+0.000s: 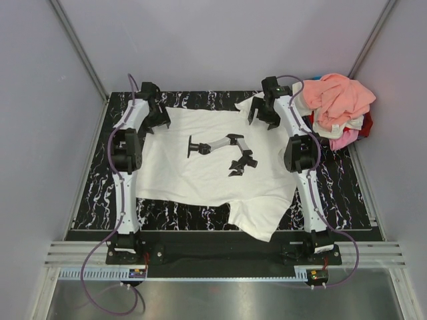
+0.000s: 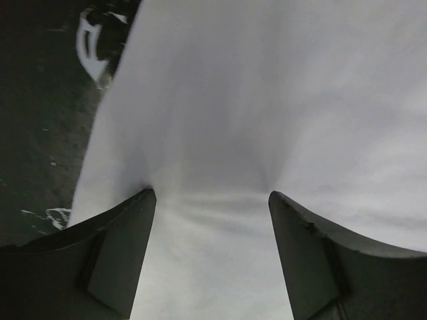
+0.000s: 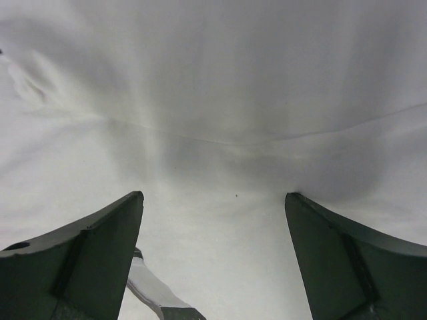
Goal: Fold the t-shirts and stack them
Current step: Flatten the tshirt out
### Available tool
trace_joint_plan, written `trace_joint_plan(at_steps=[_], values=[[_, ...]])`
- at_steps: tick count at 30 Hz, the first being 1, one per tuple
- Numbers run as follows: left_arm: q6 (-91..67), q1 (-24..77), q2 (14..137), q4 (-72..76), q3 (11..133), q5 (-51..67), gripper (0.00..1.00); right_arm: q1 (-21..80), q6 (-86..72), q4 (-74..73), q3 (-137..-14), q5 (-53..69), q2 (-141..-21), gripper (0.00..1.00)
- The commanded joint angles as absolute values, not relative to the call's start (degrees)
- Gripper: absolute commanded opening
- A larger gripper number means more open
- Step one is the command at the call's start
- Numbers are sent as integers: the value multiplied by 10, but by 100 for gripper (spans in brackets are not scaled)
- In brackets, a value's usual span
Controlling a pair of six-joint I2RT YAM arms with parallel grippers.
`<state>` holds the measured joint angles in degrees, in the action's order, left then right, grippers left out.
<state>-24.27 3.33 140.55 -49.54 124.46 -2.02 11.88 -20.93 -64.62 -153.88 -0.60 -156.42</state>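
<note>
A white t-shirt [image 1: 200, 180] lies spread flat on the table, its black print [image 1: 220, 150] facing up. My left gripper [image 1: 159, 120] is at the shirt's far left corner. In the left wrist view it [image 2: 212, 197] is open, both fingertips pressing down on the white cloth [image 2: 267, 100] near its edge. My right gripper [image 1: 262, 115] is at the shirt's far right part. In the right wrist view it [image 3: 213, 197] is open with its tips on the cloth [image 3: 213, 87]; a bit of the print [image 3: 157, 293] shows near the left finger.
A heap of unfolded shirts [image 1: 337, 107], salmon-peach on top with cream, pink and red below, sits at the far right corner. The black marbled table [image 1: 333, 193] shows around the shirt and in the left wrist view [image 2: 47, 133]. Grey walls enclose the table.
</note>
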Motion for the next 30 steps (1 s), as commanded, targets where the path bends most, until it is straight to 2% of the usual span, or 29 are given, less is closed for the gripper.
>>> trace_joint_plan(at_steps=[1,6,12,16,18,20,22,23,25,26,30], values=[[-231,1,1412,-530,1267,-37,77,115,-220,-569,-1563,57,-1595,95],[-257,-24,1408,-540,1267,-51,80,114,-238,-482,-1580,89,-1597,100],[-248,-34,1341,-521,1230,-51,82,114,-216,-431,-1587,58,-1579,100],[-243,-35,1238,-524,1234,-34,87,114,-210,-419,-1550,57,-1515,100],[-245,-35,1210,-553,1261,-28,88,114,-211,-417,-1521,62,-1461,100],[-246,-33,1140,-576,1239,-26,88,114,-208,-417,-1466,64,-1391,100],[-256,-33,1026,-543,1114,-19,87,114,-213,-424,-1412,49,-1307,100],[-258,-33,985,-527,1014,-13,86,113,-217,-432,-1344,41,-1275,100],[-256,-34,883,-523,933,-24,86,118,-246,-438,-1258,23,-1167,100],[-258,-35,854,-536,869,-32,86,122,-254,-432,-1157,7,-1127,100],[-328,-38,665,-529,669,11,84,199,-281,-396,-898,-115,-915,100]])
